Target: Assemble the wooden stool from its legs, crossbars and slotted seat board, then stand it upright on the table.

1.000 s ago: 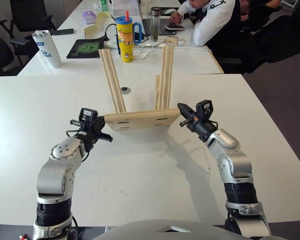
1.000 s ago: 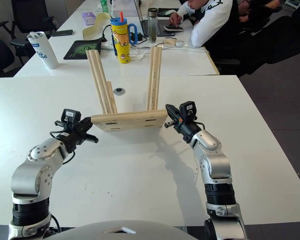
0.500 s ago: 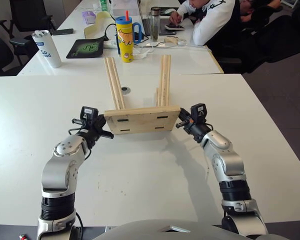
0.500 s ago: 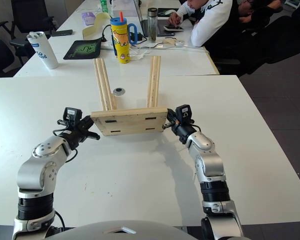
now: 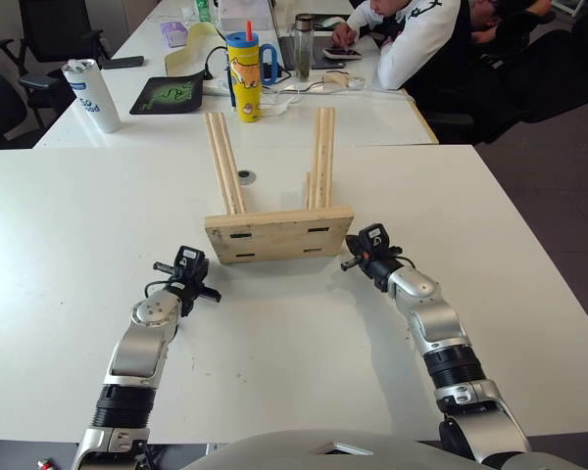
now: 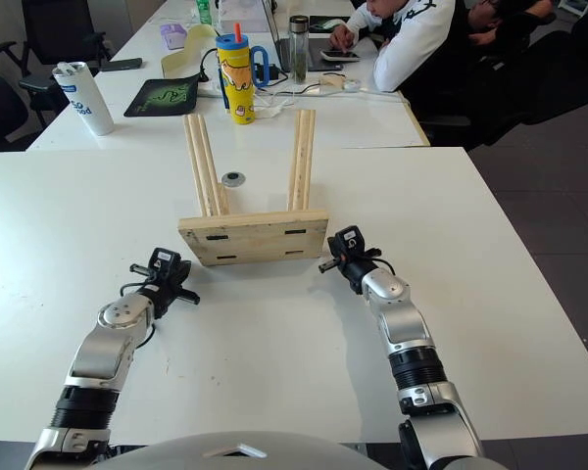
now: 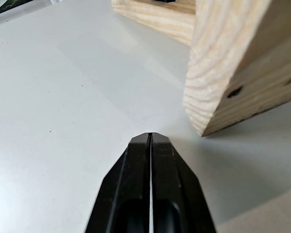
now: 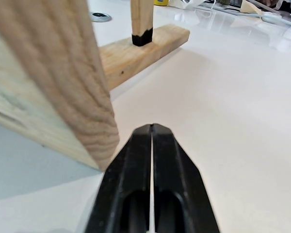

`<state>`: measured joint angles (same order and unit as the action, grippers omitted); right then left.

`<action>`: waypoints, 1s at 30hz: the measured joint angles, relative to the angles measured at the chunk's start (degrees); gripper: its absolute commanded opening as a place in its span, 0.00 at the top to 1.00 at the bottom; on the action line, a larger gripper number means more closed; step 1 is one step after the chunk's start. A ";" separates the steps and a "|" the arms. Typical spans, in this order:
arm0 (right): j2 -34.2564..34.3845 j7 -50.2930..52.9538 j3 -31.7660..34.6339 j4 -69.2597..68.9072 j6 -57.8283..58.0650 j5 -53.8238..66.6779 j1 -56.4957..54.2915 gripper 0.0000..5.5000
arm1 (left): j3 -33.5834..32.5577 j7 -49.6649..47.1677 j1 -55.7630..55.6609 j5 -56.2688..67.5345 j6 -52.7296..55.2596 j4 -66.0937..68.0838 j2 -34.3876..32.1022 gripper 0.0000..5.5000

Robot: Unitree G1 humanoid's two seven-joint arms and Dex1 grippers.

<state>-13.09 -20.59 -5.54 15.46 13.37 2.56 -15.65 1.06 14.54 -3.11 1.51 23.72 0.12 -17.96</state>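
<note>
A white worktop point(image 5: 69, 294) fills the foreground, with a second worktop point(image 5: 372, 113) butted against its far edge.

The left tool point(image 7: 150, 138) has its two black fingers pressed together with nothing between them. It sits low over the worktop, its tip pointing at the near left corner of the seat board point(image 5: 279, 233). It is near that corner but apart from it. The right tool point(image 8: 152, 127) is likewise pressed together and holds nothing. Its tip is just beside the seat board's right end, low down by the worktop. Neither tool grips the wood.

The stool point(image 5: 274, 196) lies on its side in the middle of the worktop, not standing upright. Its seat board stands on one long edge, and the broad face with four dark slots is turned toward the robot. The legs point(image 5: 223, 162) run from the back of the board along the worktop toward the far edge. They form two pairs, one on the left and one on the right.

A small round grommet point(image 5: 245, 177) sits in the worktop between the two pairs, close to the left one. On the second worktop stand a yellow cup point(image 5: 243, 64), a white tumbler point(image 5: 88, 95), a black mat point(image 5: 169, 93) and a dark bottle point(image 5: 304, 46), all well apart from the stool's seat board.
</note>
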 measured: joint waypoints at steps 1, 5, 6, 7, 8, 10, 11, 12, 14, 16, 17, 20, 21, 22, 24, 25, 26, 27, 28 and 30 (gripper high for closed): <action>0.05 -0.06 -0.08 0.68 -0.32 -0.15 -0.24 1.00 | 0.00 -0.01 -0.27 -0.03 -1.34 1.00 0.25 1.00; 0.63 -0.45 -0.78 2.84 -1.83 -1.09 -1.47 1.00 | 1.15 1.50 -1.54 -0.01 -5.42 3.60 0.82 1.00; 0.72 -0.56 -1.04 3.08 -1.99 -1.13 -1.57 1.00 | 1.51 1.83 -1.61 -0.08 -5.81 3.81 0.85 1.00; 0.90 -0.76 -1.36 3.25 -2.17 -1.22 -1.63 1.00 | 1.86 2.06 -1.63 -0.49 -6.41 4.12 0.82 1.00; 1.00 -0.92 -1.53 3.28 -2.24 -1.34 -1.64 1.00 | 2.20 2.21 -1.63 -0.55 -6.65 4.29 0.81 1.00; 1.01 -1.62 -1.63 3.14 -2.42 -1.51 -1.63 1.00 | 2.38 2.48 -1.63 -0.69 -6.86 4.39 0.78 1.00; 0.96 -2.03 -1.65 3.06 -2.44 -1.51 -1.62 1.00 | 2.52 2.58 -1.63 -0.88 -6.90 4.39 0.69 1.00; 0.89 -2.39 -1.66 2.83 -2.45 -1.51 -1.53 1.00 | 2.55 2.59 -1.62 -0.99 -6.90 4.35 0.64 1.00; 0.62 -3.20 -1.66 1.73 -2.55 -1.45 -1.04 1.00 | 2.59 2.59 -1.55 -1.11 -6.18 3.75 0.52 1.00; 0.55 -3.60 -1.54 -0.05 -2.56 -0.81 -0.47 1.00 | 2.57 2.58 -1.43 -1.12 -4.53 2.17 0.18 1.00; 0.41 -3.88 -1.21 -1.52 -2.57 0.20 -0.36 1.00 | 2.38 2.57 -1.39 -1.12 -2.80 0.20 0.00 1.00; 0.39 -4.10 0.64 -5.91 -2.94 2.56 -0.61 1.00 | 1.53 2.51 -2.06 -1.12 0.77 -5.76 -0.47 1.00; 0.38 -4.10 1.08 -6.83 -3.02 3.01 -0.86 1.00 | 1.12 2.49 -2.58 -1.12 1.70 -7.24 -0.51 1.00; 0.36 -4.10 1.85 -8.14 -3.07 3.64 -0.93 1.00 | 0.68 2.43 -3.72 -1.12 3.38 -9.60 -0.67 1.00; 0.29 -4.10 2.64 -8.86 -3.06 4.66 -1.19 1.00 | -0.05 2.22 -5.35 -1.11 5.18 -12.70 -0.79 1.00; 0.10 -4.09 2.98 -9.38 -3.10 4.72 -1.26 1.00 | -0.69 2.03 -7.02 -1.10 6.21 -14.82 -0.82 1.00; -0.11 -4.09 3.06 -9.74 -3.11 4.79 -1.42 1.00 | -1.06 1.98 -7.92 -1.10 6.62 -15.72 -0.82 1.00; -0.16 -4.09 3.40 -10.47 -3.10 5.05 -1.73 1.00 | -1.65 1.94 -9.26 -1.09 7.58 -17.43 -0.82 1.00; -0.18 -4.09 3.87 -11.06 -3.10 5.37 -2.01 1.00 | -1.93 1.91 -10.36 -1.09 8.22 -18.70 -0.82 1.00; -0.17 -4.07 4.81 -11.90 -3.10 6.35 -2.71 1.00 | -2.46 1.89 -12.01 -0.97 9.45 -21.05 -0.74 1.00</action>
<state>-13.26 -24.66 -0.73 3.56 10.28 8.91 -18.37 -1.40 16.43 -15.13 0.54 33.17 -20.93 -18.70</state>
